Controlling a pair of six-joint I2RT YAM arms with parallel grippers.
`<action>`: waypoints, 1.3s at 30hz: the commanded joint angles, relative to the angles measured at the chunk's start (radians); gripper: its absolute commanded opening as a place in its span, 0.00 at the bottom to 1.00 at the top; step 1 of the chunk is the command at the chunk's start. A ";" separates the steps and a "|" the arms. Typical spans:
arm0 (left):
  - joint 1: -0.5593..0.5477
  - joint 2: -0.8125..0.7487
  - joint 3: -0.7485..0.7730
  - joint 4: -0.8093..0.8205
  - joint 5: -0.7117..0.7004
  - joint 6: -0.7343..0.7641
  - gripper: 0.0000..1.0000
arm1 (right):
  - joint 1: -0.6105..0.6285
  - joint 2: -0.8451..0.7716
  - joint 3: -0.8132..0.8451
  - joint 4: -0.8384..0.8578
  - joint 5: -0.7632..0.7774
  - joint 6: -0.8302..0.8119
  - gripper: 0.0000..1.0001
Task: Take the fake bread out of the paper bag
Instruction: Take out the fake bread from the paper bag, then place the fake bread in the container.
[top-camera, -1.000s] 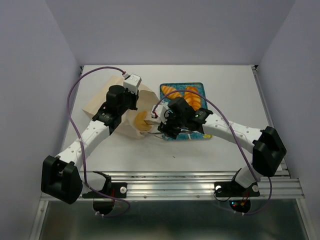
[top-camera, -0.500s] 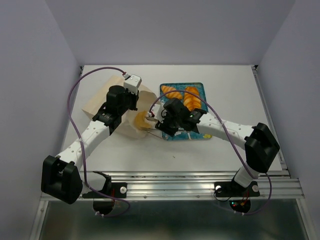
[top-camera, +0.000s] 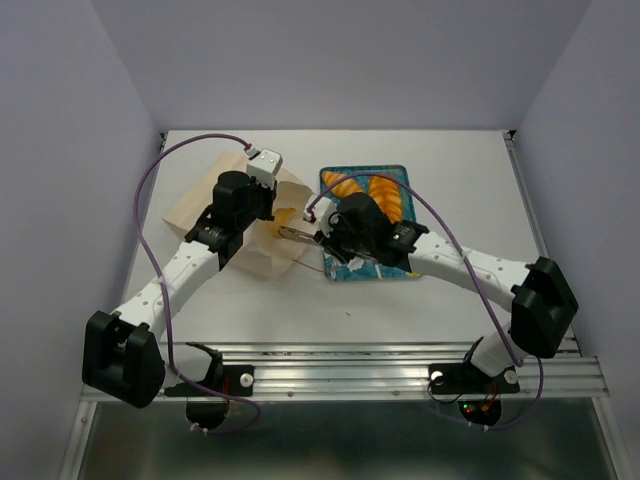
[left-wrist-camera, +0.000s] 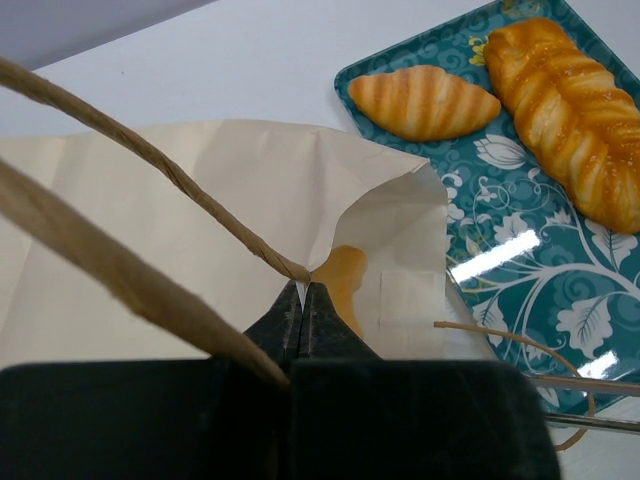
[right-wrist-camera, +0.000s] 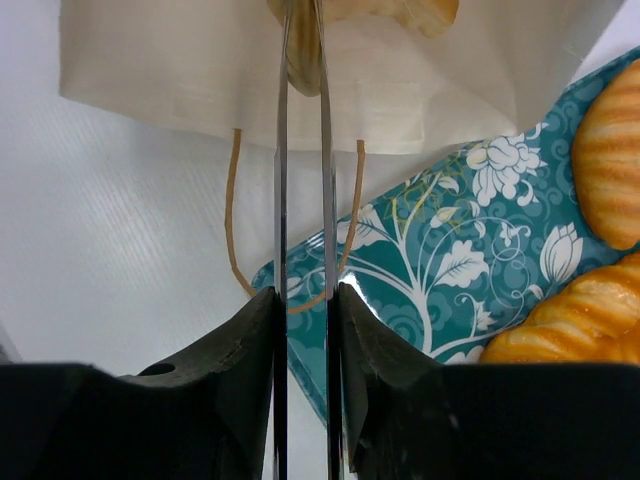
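The paper bag (top-camera: 205, 205) lies on its side left of the teal tray (top-camera: 352, 272). My left gripper (top-camera: 262, 212) is shut on the bag's mouth edge (left-wrist-camera: 303, 290), next to a string handle (left-wrist-camera: 150, 152). The small roll (left-wrist-camera: 343, 277) shows orange inside the bag. My right gripper (top-camera: 326, 238) is shut on metal tongs (right-wrist-camera: 302, 180), whose blades reach into the bag mouth on either side of the roll (right-wrist-camera: 303, 62). The croissant (left-wrist-camera: 425, 100) and the long loaf (left-wrist-camera: 565, 115) lie on the tray (left-wrist-camera: 500, 250).
The bag's second string handle (right-wrist-camera: 232, 215) loops loose onto the table and tray corner (right-wrist-camera: 300, 300). Two of the breads (right-wrist-camera: 610, 160) show at the right edge of the right wrist view. White walls enclose the table on three sides.
My right wrist has risen a little and turned, so the tongs now point left into the bag mouth. The roll shows less from above. The left arm has held still.
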 joint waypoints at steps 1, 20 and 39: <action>-0.002 -0.009 0.013 0.046 -0.038 -0.008 0.00 | -0.057 -0.105 -0.016 0.117 0.000 0.190 0.11; 0.001 0.020 0.059 0.040 -0.206 -0.113 0.00 | -0.602 -0.372 -0.264 0.259 -0.798 0.848 0.01; 0.002 -0.007 0.053 0.025 -0.250 -0.142 0.00 | -0.850 -0.245 -0.611 0.764 -1.116 1.701 0.03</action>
